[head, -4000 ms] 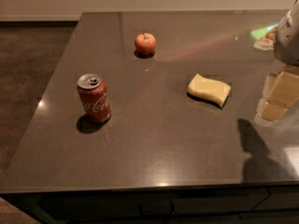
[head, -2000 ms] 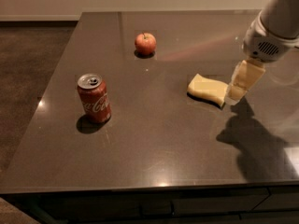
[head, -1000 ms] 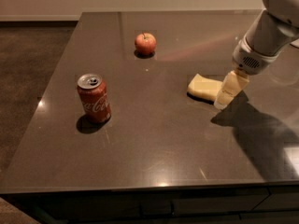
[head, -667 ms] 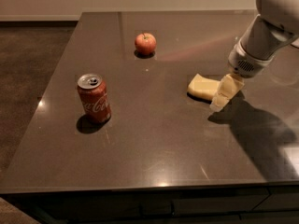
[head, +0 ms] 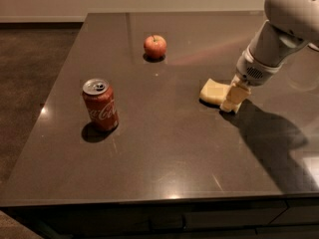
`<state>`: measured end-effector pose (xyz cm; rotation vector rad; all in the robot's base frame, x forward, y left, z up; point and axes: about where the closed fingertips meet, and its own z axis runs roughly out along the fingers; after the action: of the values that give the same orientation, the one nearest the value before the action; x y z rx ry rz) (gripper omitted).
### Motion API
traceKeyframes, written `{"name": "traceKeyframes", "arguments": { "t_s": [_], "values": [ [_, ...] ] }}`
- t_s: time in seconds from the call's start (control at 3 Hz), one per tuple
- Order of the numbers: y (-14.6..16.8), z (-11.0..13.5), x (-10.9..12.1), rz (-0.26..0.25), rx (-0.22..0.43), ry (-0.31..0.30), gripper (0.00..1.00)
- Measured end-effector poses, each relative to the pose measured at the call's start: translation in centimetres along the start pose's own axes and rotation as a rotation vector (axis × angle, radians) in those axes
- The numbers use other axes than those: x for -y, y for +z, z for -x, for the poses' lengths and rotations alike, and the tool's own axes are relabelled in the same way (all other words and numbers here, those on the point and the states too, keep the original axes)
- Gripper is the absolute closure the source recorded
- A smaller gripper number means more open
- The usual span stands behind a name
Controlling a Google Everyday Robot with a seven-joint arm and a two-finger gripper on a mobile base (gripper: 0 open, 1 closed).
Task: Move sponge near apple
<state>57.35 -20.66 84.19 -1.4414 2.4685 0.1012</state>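
The pale yellow sponge (head: 212, 91) lies flat on the dark table (head: 164, 148), right of centre. My gripper (head: 232, 98) hangs from the white arm at the right and is down at the sponge's right end, covering that end. The red-orange apple (head: 155, 46) stands at the back of the table, well to the left of and behind the sponge.
A red Coca-Cola can (head: 100, 105) stands upright at the left front of the table. The arm's shadow falls on the table to the right of the sponge. The table's front edge runs along the bottom, with floor to the left.
My gripper has come in from the right and moved down and left until it reached the sponge's right end. The sponge, apple and can have not moved.
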Motion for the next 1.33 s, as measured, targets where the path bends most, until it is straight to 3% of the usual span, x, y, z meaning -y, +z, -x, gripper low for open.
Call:
{"name": "traceKeyframes", "arguments": {
  "t_s": [0.67, 1.0, 1.33],
  "values": [
    [-1.3, 3.0, 1.1, -0.023, 0.011, -0.006, 0.86],
    [-1.5, 5.9, 2.8, -0.042, 0.023, -0.001, 1.00],
    [-0.6, 8.3, 4.6, -0.062, 0.029, 0.003, 1.00]
  ]
}}
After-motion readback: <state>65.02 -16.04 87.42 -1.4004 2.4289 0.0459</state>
